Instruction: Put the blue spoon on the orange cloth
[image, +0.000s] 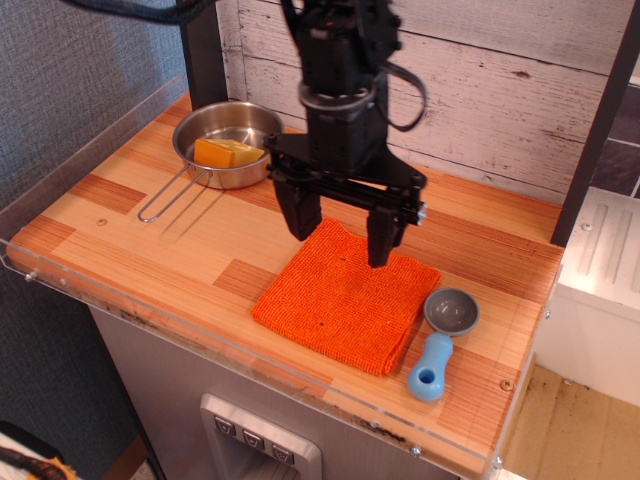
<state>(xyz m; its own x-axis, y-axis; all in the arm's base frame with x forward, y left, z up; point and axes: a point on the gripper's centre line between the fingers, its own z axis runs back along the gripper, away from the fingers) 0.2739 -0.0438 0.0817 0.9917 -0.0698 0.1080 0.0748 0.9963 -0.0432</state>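
Note:
The blue spoon (439, 342) lies flat on the wooden table just right of the orange cloth, its grey bowl toward the back and its light-blue handle with the hole toward the front edge. The orange cloth (345, 298) lies flat near the table's middle front. My gripper (341, 250) is open and empty, fingers pointing down, hovering over the cloth's back corner, left of and behind the spoon.
A steel pan (228, 140) with a wire handle holds a yellow-orange block (227, 153) at the back left. A clear plastic rim (90, 290) edges the table's front and left. A plank wall stands behind; a dark post (600, 130) stands at the right.

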